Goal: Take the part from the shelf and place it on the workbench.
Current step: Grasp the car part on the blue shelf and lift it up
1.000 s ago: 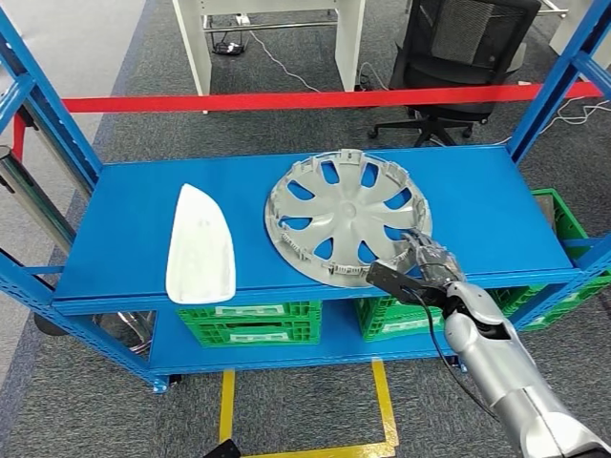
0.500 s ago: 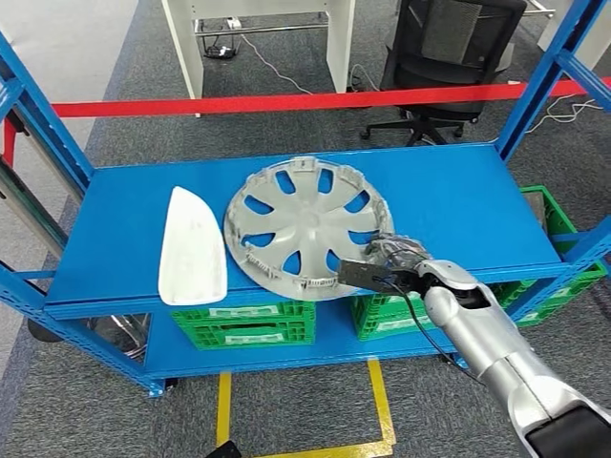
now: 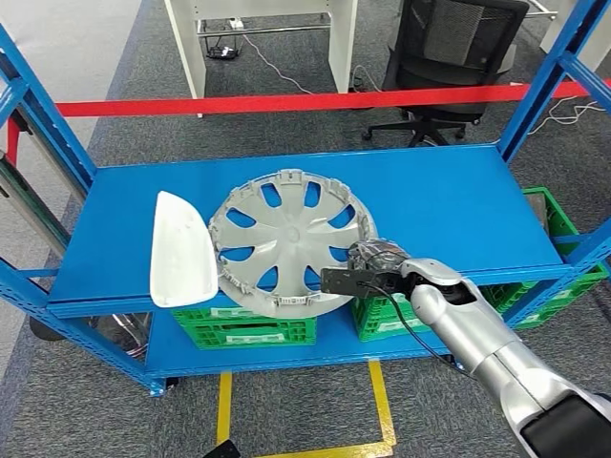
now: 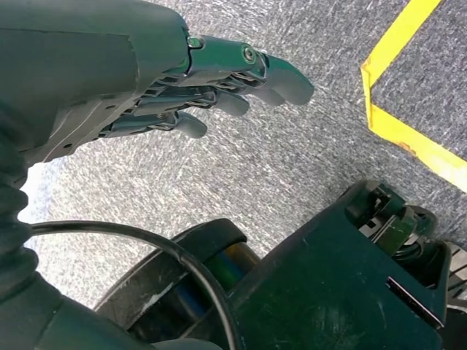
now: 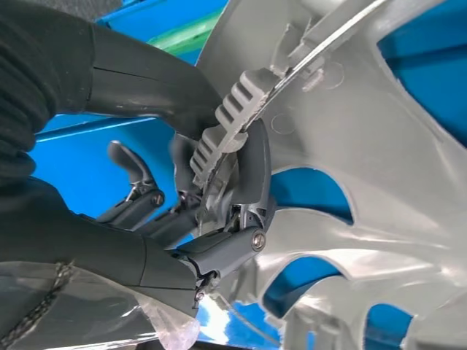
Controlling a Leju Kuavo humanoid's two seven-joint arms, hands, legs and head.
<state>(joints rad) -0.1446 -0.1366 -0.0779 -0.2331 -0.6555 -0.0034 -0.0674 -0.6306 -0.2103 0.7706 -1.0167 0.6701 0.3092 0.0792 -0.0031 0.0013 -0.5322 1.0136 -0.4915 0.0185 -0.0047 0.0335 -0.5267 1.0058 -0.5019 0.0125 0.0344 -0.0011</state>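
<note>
A silver wheel cover [image 3: 288, 240] with spoke openings lies on the blue shelf [image 3: 447, 205], its near edge hanging out past the shelf's front lip. My right hand [image 3: 366, 268] grips the cover's rim at its near right side. In the right wrist view the thumb and fingers [image 5: 242, 211] pinch a ribbed clip on the cover's rim [image 5: 352, 131]. The cover's left edge touches or overlaps a white teardrop-shaped part [image 3: 179, 250] on the shelf. My left hand [image 4: 220, 80] hangs over grey carpet with fingers loosely extended and holds nothing.
Green crates [image 3: 244, 324] sit on the lower shelf level. Blue uprights [image 3: 547, 72] frame the rack at both ends. Red tape [image 3: 303, 100] runs behind it, with an office chair [image 3: 453, 48] and a white desk beyond. Yellow floor tape [image 3: 382, 401] marks the carpet in front.
My right hand has dragged the wheel cover to the left and toward the shelf's front edge, so it now meets the white part, which has shifted left. The camera has also moved slightly.
</note>
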